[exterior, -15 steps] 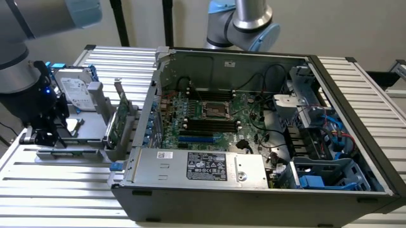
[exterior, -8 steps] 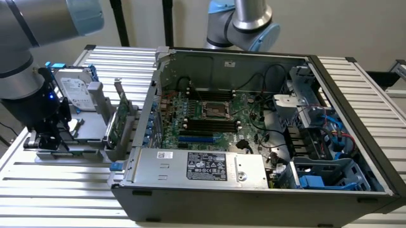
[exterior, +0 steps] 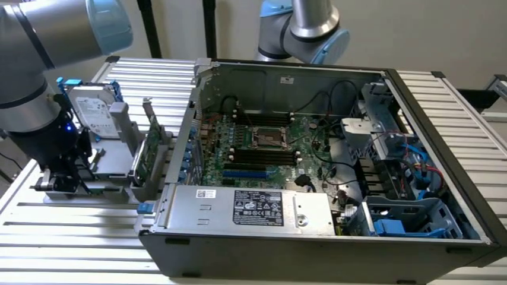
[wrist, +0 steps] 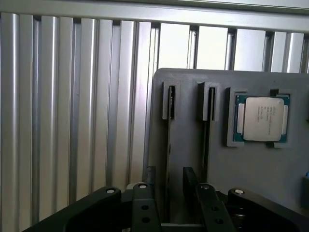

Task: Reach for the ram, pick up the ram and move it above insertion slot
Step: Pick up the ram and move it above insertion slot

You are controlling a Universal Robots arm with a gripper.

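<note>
Presently, item by item:

**Fingers** [wrist: 145, 208]: partly open, holding nothing. In the wrist view they stand one to each side of the nearer groove of a grey holder [wrist: 251, 169]. In the exterior view they [exterior: 59, 181] hang low at the end of the arm [exterior: 35, 71], over that holder at the exterior view's left of the computer case [exterior: 317, 255].

**Ram** [wrist: 171, 104]: a thin stick standing on edge in the groove between the two fingers, not yet touched by either. A second stick [wrist: 210, 104] stands in the parallel groove just beside it.

**Slot** [exterior: 262, 157]: one of the long black rows on the board inside the open case, well apart from the ram.

**Also on the holder**: a square processor chip [wrist: 263, 118] in its own recess, a hard drive [exterior: 89, 113] and a green card [exterior: 146, 151] upright toward the case.

**Table** [exterior: 79, 237]: ribbed metal slats under holder and case.

**Step in hand**: the reach, judged nearly complete.

**Handling notes**:
- Keep the stick midway between the fingers, so both pads meet its flat faces together.
- Keep the approach in line with the groove; a skewed approach would likely strike the holder's wall or nudge the neighbouring stick.
- Take a hold near the middle of the length, which ought to keep it level.
- Keep pressure light, as the board is thin and its chips are exposed.
</note>
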